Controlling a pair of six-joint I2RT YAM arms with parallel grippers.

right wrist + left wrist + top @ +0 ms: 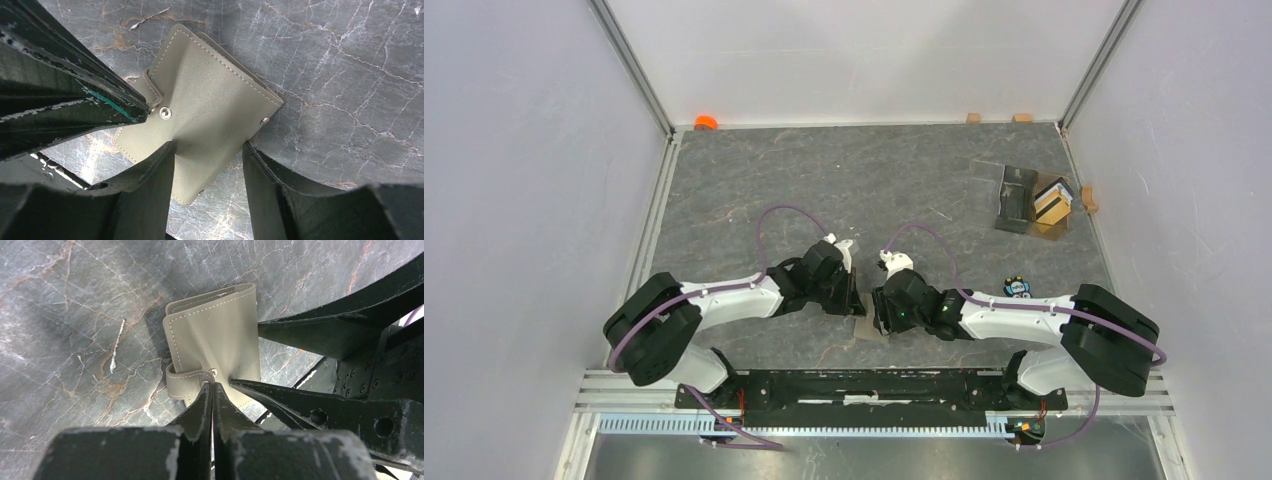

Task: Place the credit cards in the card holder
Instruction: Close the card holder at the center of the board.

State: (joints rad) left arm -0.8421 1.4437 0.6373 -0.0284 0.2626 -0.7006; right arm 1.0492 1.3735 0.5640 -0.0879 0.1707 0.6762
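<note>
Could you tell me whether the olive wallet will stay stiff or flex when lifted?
Likely floppy: the olive-khaki stitched wallet puckers inside the right claw. Its tab strap, curled at the left claw, probably bends easily.

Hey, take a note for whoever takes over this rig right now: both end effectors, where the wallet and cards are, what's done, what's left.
Left end effector: shut on the tab of the wallet.
Right end effector: closed across the wallet, one finger on each side.
Wallet: folded, at the near centre of the table, between the arms.
Cards: in the clear box, far right.
Done: wallet gripped by both arms.
Left: open the wallet, fetch the cards, slide them in.
</note>
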